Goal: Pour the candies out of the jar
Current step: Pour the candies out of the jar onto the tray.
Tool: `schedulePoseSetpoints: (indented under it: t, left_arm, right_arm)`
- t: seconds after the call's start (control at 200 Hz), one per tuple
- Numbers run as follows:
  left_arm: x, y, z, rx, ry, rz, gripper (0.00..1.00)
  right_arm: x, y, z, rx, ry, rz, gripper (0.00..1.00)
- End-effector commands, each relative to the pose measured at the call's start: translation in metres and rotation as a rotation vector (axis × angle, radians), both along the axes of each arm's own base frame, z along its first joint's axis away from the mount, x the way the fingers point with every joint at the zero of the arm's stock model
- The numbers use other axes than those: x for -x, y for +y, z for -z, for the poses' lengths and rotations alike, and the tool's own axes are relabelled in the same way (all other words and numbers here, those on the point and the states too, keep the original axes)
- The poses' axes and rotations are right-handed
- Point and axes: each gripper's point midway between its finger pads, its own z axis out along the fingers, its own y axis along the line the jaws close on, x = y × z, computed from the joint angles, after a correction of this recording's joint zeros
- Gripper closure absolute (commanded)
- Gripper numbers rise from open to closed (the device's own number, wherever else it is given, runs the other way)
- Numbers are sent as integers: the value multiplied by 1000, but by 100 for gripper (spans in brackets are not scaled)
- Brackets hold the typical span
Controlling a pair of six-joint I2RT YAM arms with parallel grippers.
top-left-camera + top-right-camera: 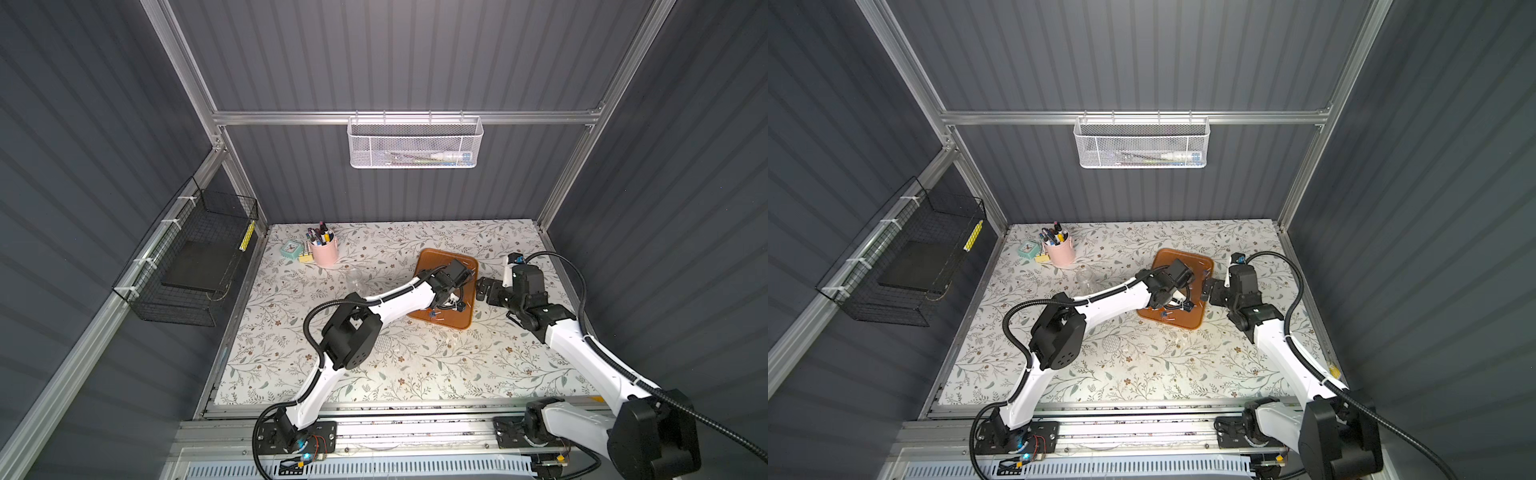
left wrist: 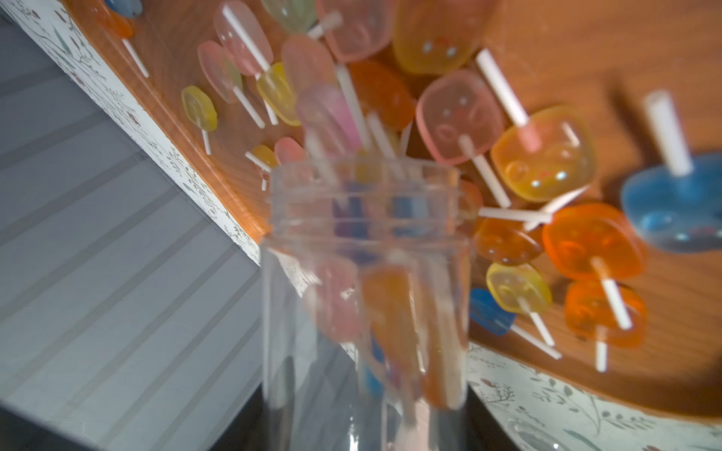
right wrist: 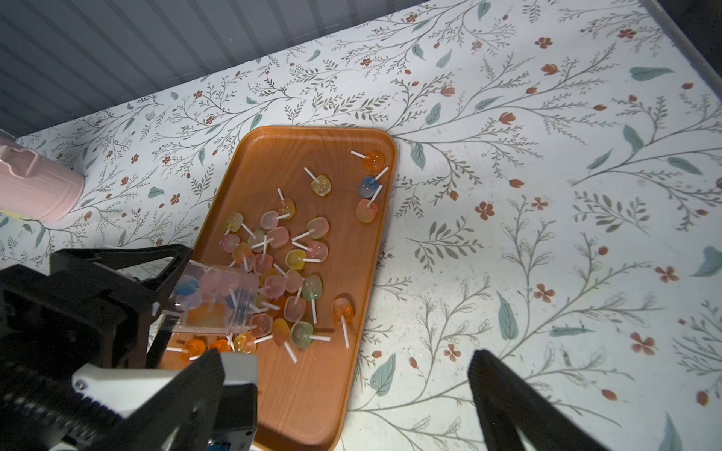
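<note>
We see the left gripper point(image 3: 164, 300) shut tight on the jar point(image 3: 218, 300), holding it near its bottom end. The jar lies tipped on its side above the brown tray point(image 3: 312, 390), with its open mouth facing the tray. We cannot tell if the mouth touches the tray.

Lots of candies point(image 3: 289, 257) lie in a heap on the tray right by the mouth. They are pink, yellow, orange and greenish, each on a white stick. A few more lie apart near one end of the tray, and one of those is blue. Some candies are inside the jar point(image 2: 363, 242) too, though they look blurry in the left wrist view.

The right gripper point(image 3: 347, 355) is wide open and holds nothing. It hangs by the tray's edge, over the flowery table point(image 3: 508, 156).
</note>
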Motion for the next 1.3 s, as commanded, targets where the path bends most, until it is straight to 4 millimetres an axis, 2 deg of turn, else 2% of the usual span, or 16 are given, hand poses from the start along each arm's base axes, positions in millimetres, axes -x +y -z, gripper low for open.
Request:
schedulePoseSetpoints:
  t: [0.0, 0.255, 0.415, 0.755, 1.015, 1.035, 1.296]
  left_arm:
    - [4, -2, -28, -6, -16, 64, 100]
    - [2, -3, -33, -2, -30, 64, 100]
    - [1, -7, -44, 28, -39, 70, 100]
    - [10, -7, -58, 3, -64, 97, 100]
    - [8, -5, -51, -45, -72, 111, 100]
    - [8, -5, -50, -50, -71, 113, 100]
    - [7, -4, -35, -139, -86, 140, 100]
  right_arm:
    - [4, -3, 4, -2, 9, 9, 2]
    - [5, -4, 3, 4, 3, 11, 2]
    - [5, -4, 3, 1, 3, 13, 1]
    - [4, -4, 0, -4, -2, 16, 2]
    - [6, -5, 1, -3, 5, 22, 1]
    - [7, -6, -8, -7, -23, 22, 1]
    - [8, -7, -10, -2, -32, 25, 1]
